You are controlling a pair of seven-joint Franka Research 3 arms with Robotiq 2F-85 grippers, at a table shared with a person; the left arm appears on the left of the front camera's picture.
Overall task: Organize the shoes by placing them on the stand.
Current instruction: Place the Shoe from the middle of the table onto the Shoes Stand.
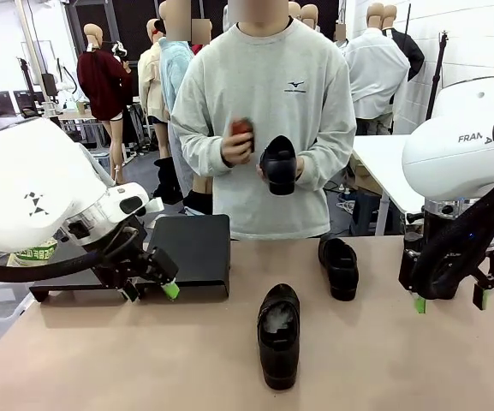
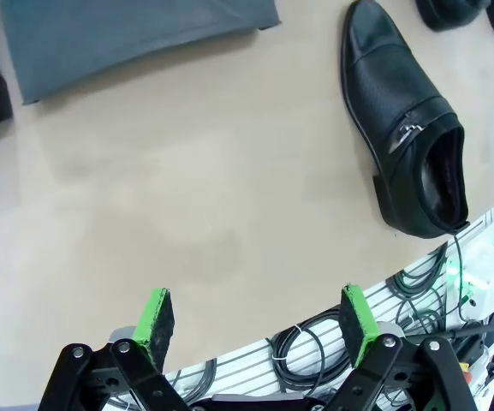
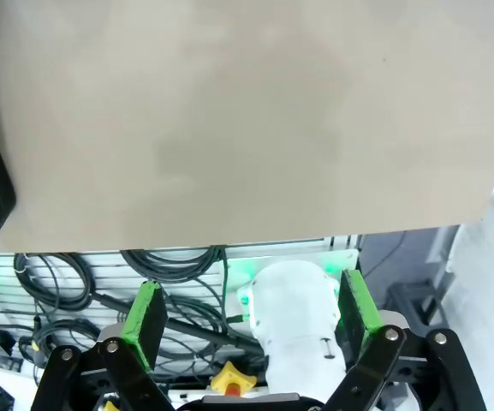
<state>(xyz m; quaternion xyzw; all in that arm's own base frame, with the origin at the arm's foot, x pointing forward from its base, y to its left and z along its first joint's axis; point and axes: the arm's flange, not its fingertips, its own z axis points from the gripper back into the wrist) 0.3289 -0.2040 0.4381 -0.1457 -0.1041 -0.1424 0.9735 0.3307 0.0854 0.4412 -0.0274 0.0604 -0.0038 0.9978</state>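
Both claws hang spread and empty, left claw, right claw, and I reckon the glossy near shoe could squirt free if I pinch its rounded toe

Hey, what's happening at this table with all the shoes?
A person across the table holds a black shoe up. A second shoe lies mid-table, a third shoe farther back to its right; the black stand holds nothing yet. The robot's left hand and right hand hover open and empty.
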